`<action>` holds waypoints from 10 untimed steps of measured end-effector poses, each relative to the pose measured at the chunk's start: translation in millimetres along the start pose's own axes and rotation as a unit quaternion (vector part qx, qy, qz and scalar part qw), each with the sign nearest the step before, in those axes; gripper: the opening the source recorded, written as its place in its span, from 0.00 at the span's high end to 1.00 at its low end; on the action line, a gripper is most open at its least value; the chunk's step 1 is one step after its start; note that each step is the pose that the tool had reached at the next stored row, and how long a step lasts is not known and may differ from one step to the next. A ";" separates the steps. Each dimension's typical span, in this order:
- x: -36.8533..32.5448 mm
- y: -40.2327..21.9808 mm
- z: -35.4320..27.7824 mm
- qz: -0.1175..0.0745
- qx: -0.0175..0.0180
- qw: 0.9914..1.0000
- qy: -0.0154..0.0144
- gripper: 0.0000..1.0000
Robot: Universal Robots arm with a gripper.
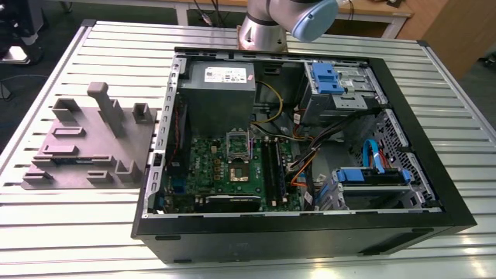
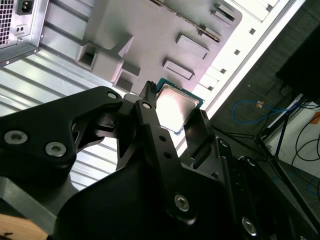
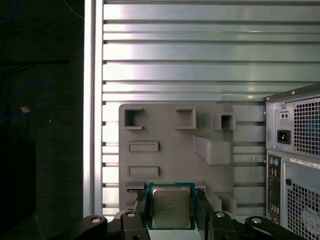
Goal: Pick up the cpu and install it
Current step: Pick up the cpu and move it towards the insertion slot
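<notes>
Fingers of the gripper are closed on the cpu, one on each of two opposite edges, so the opening is exactly as wide as the chip. In both wrist views I see the shiny silver top of the chip turned toward the camera, with a thin greenish rim around it. As far as I can judge, it sits straight between the fingers. In the second wrist view the cpu is held at the very tips, and the dark links of the gripper spread out behind it. The chip is in the air, well apart from the grey fixture that lies on the slatted metal table behind it. Beside the fixture I see the rear wall of the computer case, with its power inlet and vent grilles. In the exterior view the fixture lies at the exterior view's left of the case, which is open on its upper side. Inside is the green motherboard with the dark square socket near its middle, and next to the board is the grey power supply box. The metal frame of the socket is open. The silver arm rises at the far edge of the table, just beyond the case.
</notes>
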State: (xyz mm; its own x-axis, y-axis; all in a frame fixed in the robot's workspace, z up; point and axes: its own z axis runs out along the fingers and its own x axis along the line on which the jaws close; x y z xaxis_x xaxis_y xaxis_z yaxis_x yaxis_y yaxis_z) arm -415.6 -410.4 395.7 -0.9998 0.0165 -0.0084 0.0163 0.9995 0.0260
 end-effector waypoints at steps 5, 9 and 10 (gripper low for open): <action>-1.1 0.0 0.0 0.000 0.000 1.000 0.000 0.53; -2.1 0.0 0.0 0.000 0.000 1.000 0.000 0.53; -2.3 0.0 0.0 0.000 0.000 1.000 0.000 0.53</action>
State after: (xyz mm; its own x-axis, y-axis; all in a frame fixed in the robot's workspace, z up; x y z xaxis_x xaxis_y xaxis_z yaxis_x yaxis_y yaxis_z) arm -413.3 -410.4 395.6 -0.9998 0.0165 -0.0085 0.0163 0.9995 0.0260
